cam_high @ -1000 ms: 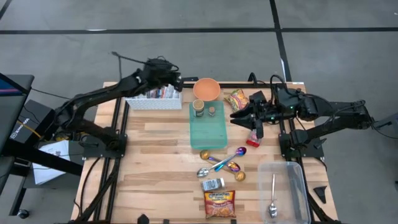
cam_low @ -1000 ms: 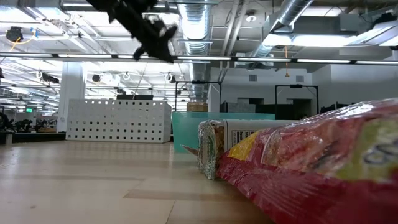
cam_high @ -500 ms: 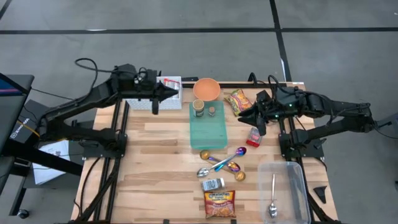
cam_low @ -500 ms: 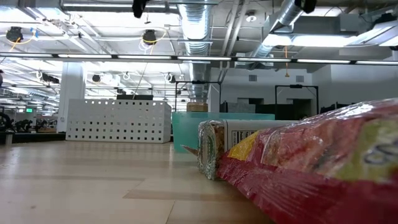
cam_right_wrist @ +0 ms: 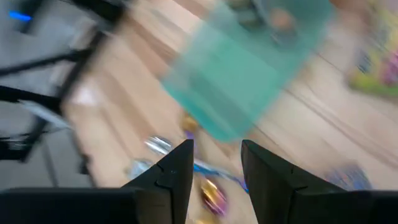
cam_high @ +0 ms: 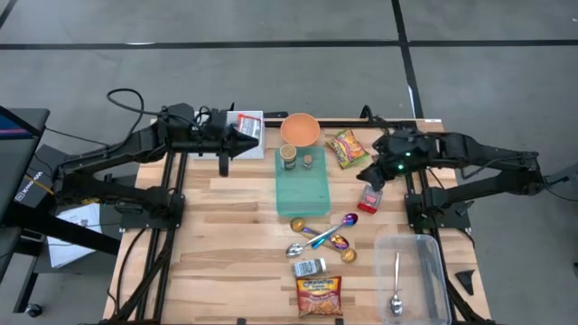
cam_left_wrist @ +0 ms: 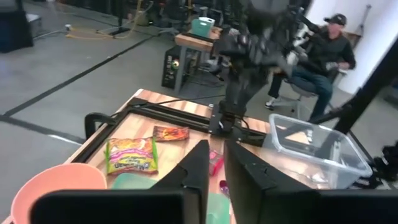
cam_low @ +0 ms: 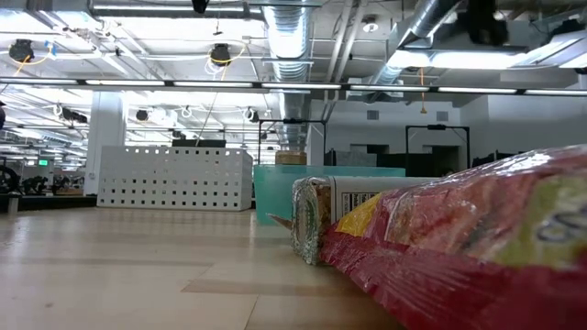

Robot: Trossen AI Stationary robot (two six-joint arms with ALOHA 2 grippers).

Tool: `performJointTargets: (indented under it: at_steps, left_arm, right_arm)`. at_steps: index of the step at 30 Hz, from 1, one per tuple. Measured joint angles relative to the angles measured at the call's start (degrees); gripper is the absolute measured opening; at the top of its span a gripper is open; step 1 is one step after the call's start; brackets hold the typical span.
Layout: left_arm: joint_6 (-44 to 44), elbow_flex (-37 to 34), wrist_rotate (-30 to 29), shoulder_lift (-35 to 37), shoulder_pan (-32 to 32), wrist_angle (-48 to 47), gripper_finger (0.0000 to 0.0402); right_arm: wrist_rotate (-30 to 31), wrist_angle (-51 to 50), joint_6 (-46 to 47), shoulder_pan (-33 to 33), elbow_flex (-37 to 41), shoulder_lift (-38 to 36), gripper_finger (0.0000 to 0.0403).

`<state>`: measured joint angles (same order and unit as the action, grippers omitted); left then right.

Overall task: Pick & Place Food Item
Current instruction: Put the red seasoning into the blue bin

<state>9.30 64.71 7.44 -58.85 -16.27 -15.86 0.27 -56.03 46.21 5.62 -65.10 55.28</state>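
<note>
Left claw [cam_high: 226, 165]: it hangs over the far left of the bench [cam_high: 226, 235], near the white basket [cam_high: 244, 125]. Its fingers are almost shut, with just a thin gap, and it holds nothing.
Orange bowl [cam_high: 300, 129]: it sits at the far edge, right of the white basket.
Green board [cam_high: 302, 185]: it lies in the middle, with two small tins [cam_high: 289, 156] on its far end.
Spoons [cam_high: 318, 236]: a few lie near the green board's near edge.
Noodle pack [cam_high: 319, 296]: it lies at the near edge, with a small silver pack [cam_high: 310, 267] just beyond it.
Yellow snack bag [cam_high: 345, 146]: this food lies at the far side, right of the orange bowl.
Red snack pack [cam_high: 368, 198]: this food lies just under your right claw.
Right claw [cam_high: 373, 180]: it hangs over the red snack pack. Its fingers are a little open and it holds nothing.
Clear tub [cam_high: 411, 273]: it sits near right with one spoon inside.
Risk: I think the red snack pack is flat and slippery, so your right claw could slide off it or push it away.
In the way: the yellow snack bag is close, so you might bump it.
</note>
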Motion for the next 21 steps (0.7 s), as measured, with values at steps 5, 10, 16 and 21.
performJointTargets:
  at_steps: [5, 10, 16, 21]
  left_arm:
    - [1.7, 0.0, -1.7, 0.0, 0.0, 0.0, 0.0091]
    - [2.2, 0.0, -1.9, 0.0, 0.0, -0.1, 0.014]
    - [3.4, 0.0, -1.9, 0.0, 0.1, -0.2, 0.0181]
    - [3.4, 0.0, -1.9, 0.0, 1.2, -0.2, 0.0199]
  right_arm:
    - [-1.2, -7.5, 1.1, 0.6, 0.0, 1.8, 0.0156]
    - [-1.6, -18.3, 8.3, 1.8, 0.0, 5.2, 0.0226]
    - [-0.1, -20.6, 16.0, 3.7, 0.0, 9.5, 0.0309]
    - [1.4, -21.8, 19.7, 5.2, 0.0, 13.3, 0.0362]
